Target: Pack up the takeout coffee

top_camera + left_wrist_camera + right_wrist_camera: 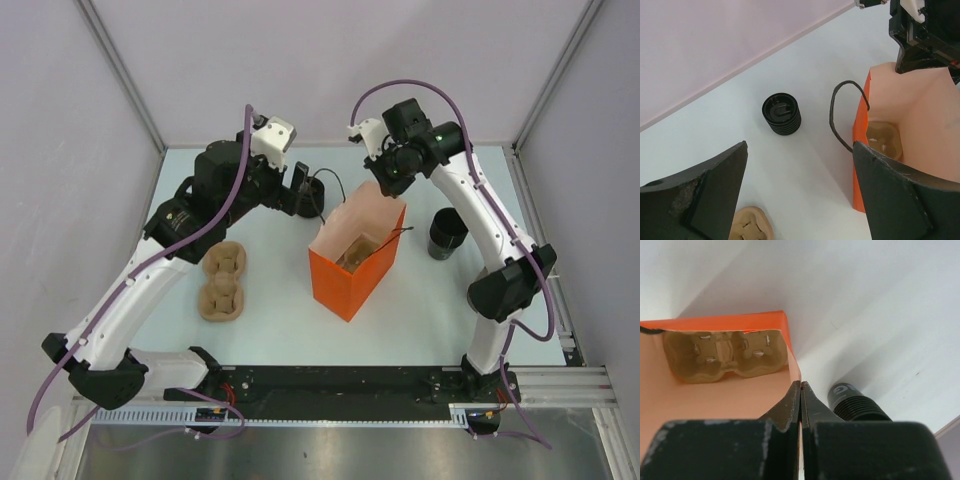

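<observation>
Since the right gripper (800, 388) pinches its rim, the bag (355, 265) stands open. The left gripper (800, 149), spread and empty, waits idle high above the table.

Bag (345, 285): bright orange outside, pale peach inside, plain. Handles (831, 117): thin black cord. Pulp tray (727, 352) in bag: dull tan-brown. Second pulp tray (223, 283) on counter: lighter brown, unprinted. Takeout coffee cup (782, 114): black all over, lid black, wall ringed with fine ribs. Other cup (447, 233): black too. Counter (420, 310): very pale blue-white, plain. Left hand (800, 145), right hand (800, 390): matt black, grey scuffs at edges. Arm links (120, 300): white, black joints. Cables (415, 84): purple.
</observation>
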{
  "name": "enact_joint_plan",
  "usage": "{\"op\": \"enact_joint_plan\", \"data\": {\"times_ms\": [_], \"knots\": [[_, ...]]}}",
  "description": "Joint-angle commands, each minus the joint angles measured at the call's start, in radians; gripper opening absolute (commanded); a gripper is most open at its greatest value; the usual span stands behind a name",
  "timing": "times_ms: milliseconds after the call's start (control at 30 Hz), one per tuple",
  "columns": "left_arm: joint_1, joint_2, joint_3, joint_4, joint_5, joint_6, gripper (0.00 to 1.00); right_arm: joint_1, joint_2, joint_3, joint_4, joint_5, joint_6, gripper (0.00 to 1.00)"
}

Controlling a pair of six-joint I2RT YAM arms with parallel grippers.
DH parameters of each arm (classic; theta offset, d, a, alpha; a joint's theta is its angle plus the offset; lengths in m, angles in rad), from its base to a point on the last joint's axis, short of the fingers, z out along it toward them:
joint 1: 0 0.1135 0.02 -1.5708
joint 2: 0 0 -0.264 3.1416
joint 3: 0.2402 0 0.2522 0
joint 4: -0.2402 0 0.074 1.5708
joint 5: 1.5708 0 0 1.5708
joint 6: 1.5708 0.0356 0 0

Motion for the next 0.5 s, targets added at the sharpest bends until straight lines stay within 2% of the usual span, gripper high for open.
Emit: {"op": "enact_joint_plan", "data": {"times_ms": [0, 467], "knots": [[0.001, -0.029, 0.031, 0.014, -0.025, 0.006, 0.91, -0.030, 0.024, 0.076, 0.023, 0.012, -0.012, 0.00], [0.001, -0.035, 0.029, 0.017, -0.037, 0.005, 0.91, -0.178, 0.113, 0.208, 0.097, -0.006, -0.028, 0.00]]}}
